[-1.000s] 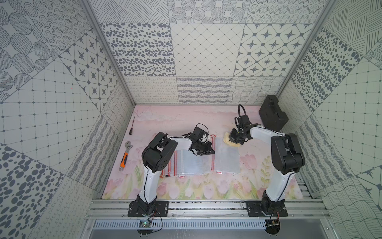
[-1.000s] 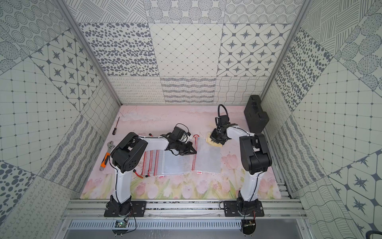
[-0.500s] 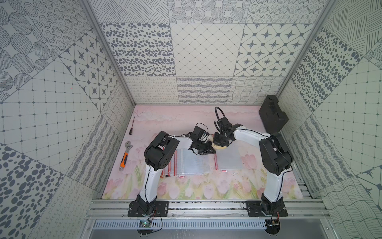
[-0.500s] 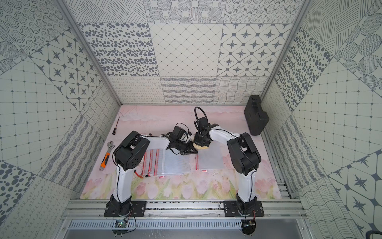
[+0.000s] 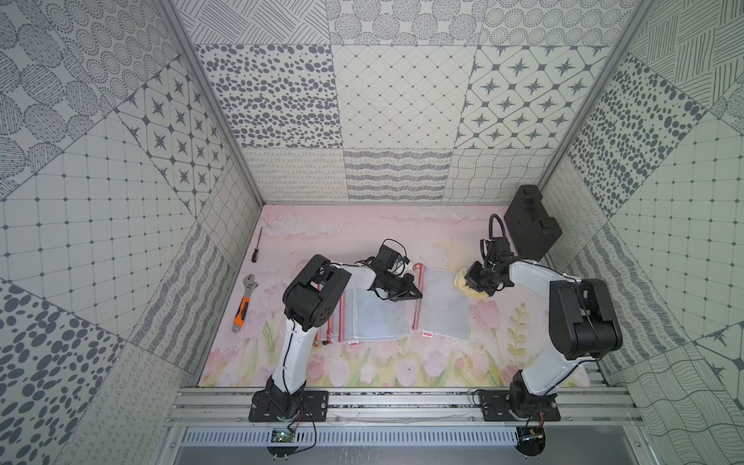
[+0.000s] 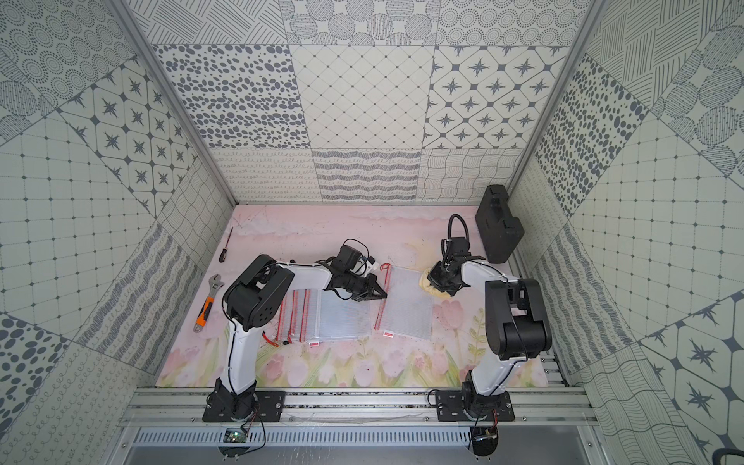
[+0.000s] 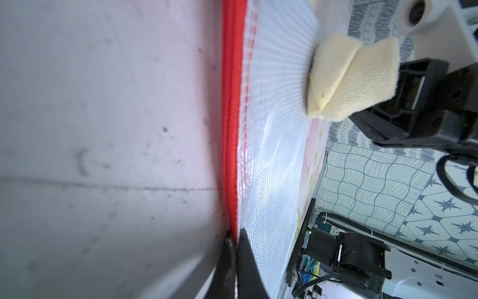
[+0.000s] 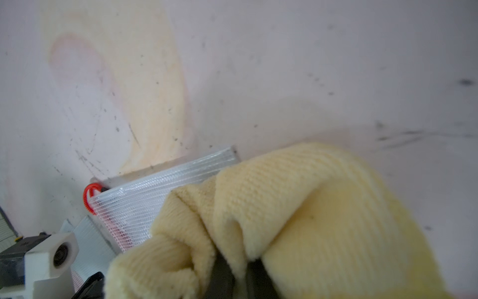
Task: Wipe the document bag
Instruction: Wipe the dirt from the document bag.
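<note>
Yellow cloth (image 5: 463, 284) clamped in right pincer (image 8: 239, 274), at document bag (image 5: 443, 308) edge, left pincer (image 7: 234, 240) closed at its red zip (image 7: 231, 116)

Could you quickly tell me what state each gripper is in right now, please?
Left gripper: closed, pinching the document bag at its red zipper edge.
Right gripper: closed, holding the yellow cloth.

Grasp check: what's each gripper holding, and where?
Left gripper pinches the document bag by its red zipper edge; right gripper clamps the yellow cloth at a bunched fold.
</note>
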Available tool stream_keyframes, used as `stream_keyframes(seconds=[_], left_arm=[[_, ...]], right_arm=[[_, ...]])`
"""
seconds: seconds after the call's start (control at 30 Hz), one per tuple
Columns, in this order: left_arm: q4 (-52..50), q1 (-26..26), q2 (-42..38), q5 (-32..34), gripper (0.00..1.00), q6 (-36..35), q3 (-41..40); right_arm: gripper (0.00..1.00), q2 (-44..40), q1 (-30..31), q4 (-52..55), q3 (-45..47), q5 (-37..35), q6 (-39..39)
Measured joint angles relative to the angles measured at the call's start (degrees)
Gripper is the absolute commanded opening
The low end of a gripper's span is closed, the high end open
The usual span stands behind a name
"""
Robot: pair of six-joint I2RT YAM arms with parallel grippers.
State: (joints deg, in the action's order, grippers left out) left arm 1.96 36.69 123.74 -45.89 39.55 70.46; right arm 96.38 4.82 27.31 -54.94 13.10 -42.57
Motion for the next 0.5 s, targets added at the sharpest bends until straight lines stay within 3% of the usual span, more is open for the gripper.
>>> stream_keyframes(seconds=[0.1,0.33,0.5], left_arm=[[-0.1,0.0,0.3,-0.2,0.0,0.2,0.2],[-0.4,0.0,0.5,-0.2,0.0,0.4,0.4],[-0.4,0.0,0.4,-0.2,0.0,0.5,0.3]], right_arm=[[0.0,0.5,4.0,0.7,-1.0,-2.5,-0.3],[0.0,10.9,21.7,-3.3,-11.7,-1.4,-3.0],[0.0,7.8,18.4,-10.7,-4.5,3.1,-4.9]])
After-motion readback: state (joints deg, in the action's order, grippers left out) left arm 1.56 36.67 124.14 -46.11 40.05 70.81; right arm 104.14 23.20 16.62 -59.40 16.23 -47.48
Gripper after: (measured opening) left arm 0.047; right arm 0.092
